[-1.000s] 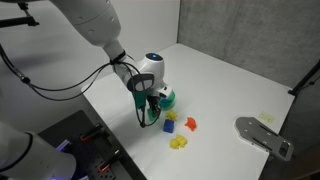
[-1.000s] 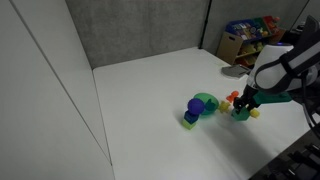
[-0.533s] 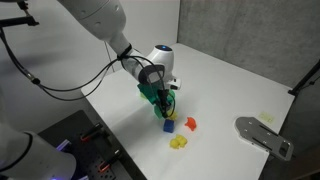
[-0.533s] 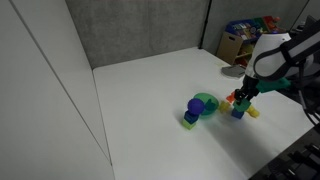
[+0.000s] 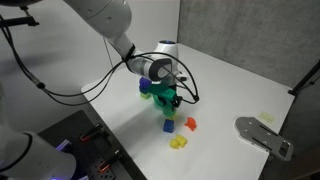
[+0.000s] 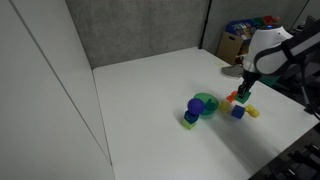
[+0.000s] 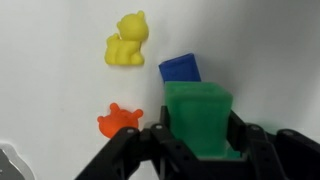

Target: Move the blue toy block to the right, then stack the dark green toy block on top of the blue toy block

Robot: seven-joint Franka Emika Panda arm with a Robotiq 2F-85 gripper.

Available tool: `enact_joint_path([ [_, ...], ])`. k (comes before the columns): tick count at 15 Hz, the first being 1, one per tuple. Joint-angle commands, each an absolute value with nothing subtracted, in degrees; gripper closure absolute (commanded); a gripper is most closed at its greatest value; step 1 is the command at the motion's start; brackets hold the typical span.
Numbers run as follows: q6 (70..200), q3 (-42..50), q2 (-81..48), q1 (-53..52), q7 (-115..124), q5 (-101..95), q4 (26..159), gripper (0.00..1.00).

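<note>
Wrist view: your gripper [image 7: 200, 140] is clamped on the dark green toy block [image 7: 198, 118], with a dark finger [image 7: 160, 143] pressed against each side face. The blue toy block [image 7: 181, 68] lies on the white table [image 7: 50, 90] just past the green one, rotated a little against it. An orange piece [image 7: 119, 122] sits beside the gripper, and a yellow toy figure [image 7: 127, 40] lies farther out, near the blue block. In an exterior view the gripper [image 6: 244, 94] hangs above the table and the blue toy block [image 6: 237, 112] rests below it, a gap showing between them. A teal bowl [image 6: 206, 103] with a blue-purple piece [image 6: 192, 106] beside it stands right next to that group.
</note>
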State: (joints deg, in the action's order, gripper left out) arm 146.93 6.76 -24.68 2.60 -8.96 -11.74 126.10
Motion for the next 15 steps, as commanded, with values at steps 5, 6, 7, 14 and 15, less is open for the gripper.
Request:
enact_joint_path([
  [5, 145.92, 4.09, -26.90, 7.33, -27.47, -16.63, 123.36, 0.72],
  [6, 146.14, 3.66, -27.06, 7.95, -29.77, -16.65, 123.59, 0.72],
  [7, 146.20, 3.05, -27.29, 8.65, -31.84, -16.30, 123.71, 0.72],
  [14, 147.70, 0.99, -29.33, 10.98, -37.65, -14.77, 124.22, 0.72],
  [15, 147.88, 0.97, -29.56, 10.86, -37.15, -14.71, 124.29, 0.72],
])
